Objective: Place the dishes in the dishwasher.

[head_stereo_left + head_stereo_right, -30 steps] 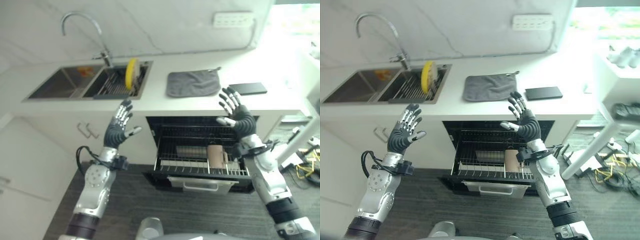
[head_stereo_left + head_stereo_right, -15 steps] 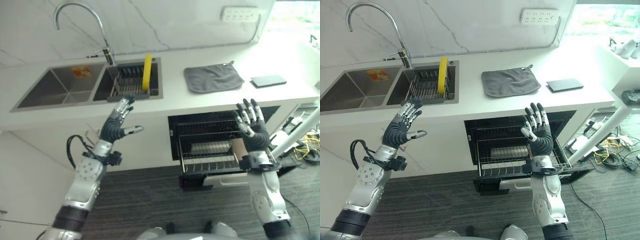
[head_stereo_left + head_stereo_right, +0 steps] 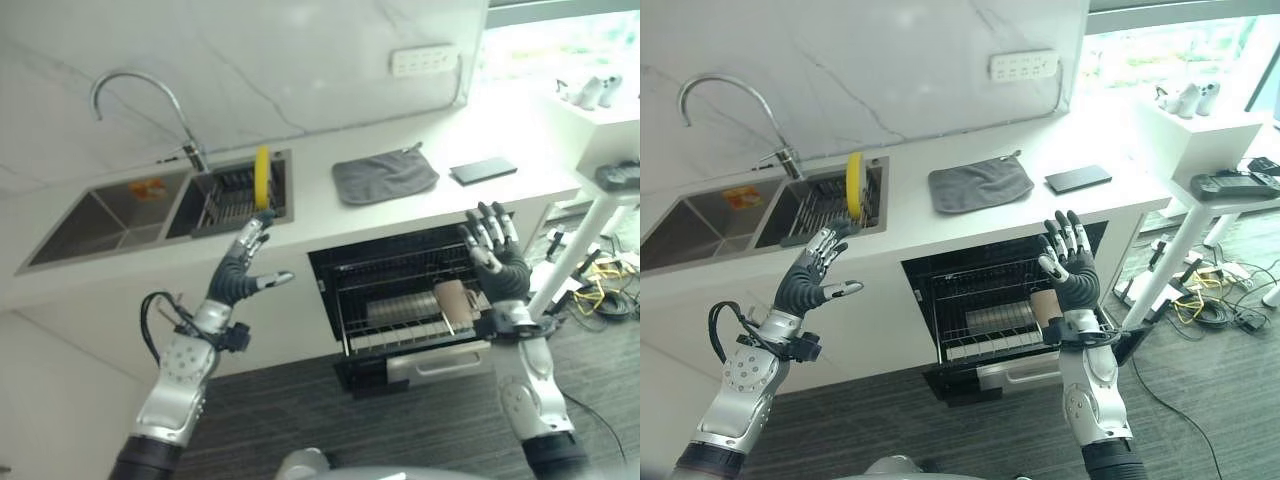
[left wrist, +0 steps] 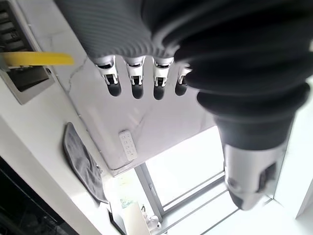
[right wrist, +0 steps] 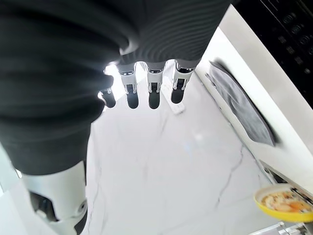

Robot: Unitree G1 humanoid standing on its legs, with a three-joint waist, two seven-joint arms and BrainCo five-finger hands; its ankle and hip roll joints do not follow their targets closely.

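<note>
A yellow plate (image 3: 262,176) stood on edge in the sink rack (image 3: 232,195). Both hands, left hand (image 3: 240,272) and right hand (image 3: 493,262), were raised, fingers spread, empty, before the open dishwasher (image 3: 400,300).

Yellow plate (image 3: 262,175): stands upright on edge in dark rack (image 3: 228,192) inside right sink basin (image 3: 205,205); patterned face visible in right wrist view. Dishwasher (image 3: 1005,300): under counter, open, wire rack (image 3: 990,325) pulled out. Rack holds brown cup (image 3: 1042,306) at right side and grey dish (image 3: 990,320) at middle.
</note>
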